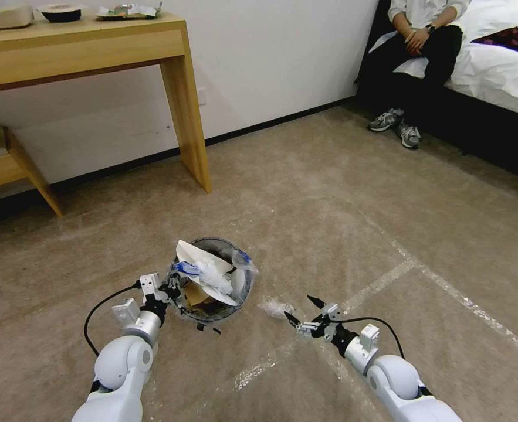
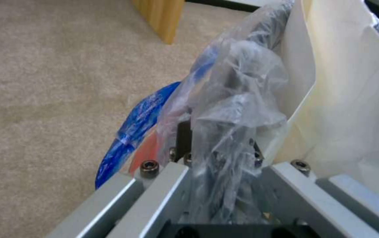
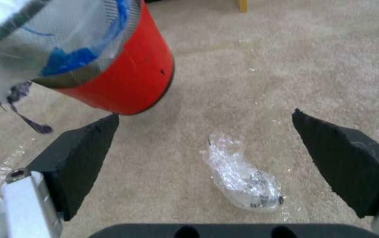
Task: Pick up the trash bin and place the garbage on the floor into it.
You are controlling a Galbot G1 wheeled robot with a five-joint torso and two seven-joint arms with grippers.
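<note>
Bin [image 1: 215,281] lower-centre, clamped at its rim by left gripper [image 1: 171,288]; right gripper [image 1: 303,315], fingers apart, frames clear wrapper [image 3: 242,177] for pickup.

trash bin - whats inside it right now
The trash bin holds flat white slippers, crumpled white tissue and a brown paper bag. Anything deeper is covered by these.

Bin [image 3: 128,79]: glossy red plastic, crinkly clear liner [image 2: 229,109]. Carpet [image 3: 286,66]: matt short pile. Wrapper [image 3: 242,175] between right gripper [image 3: 205,158] pads: crumpled clear film.
</note>
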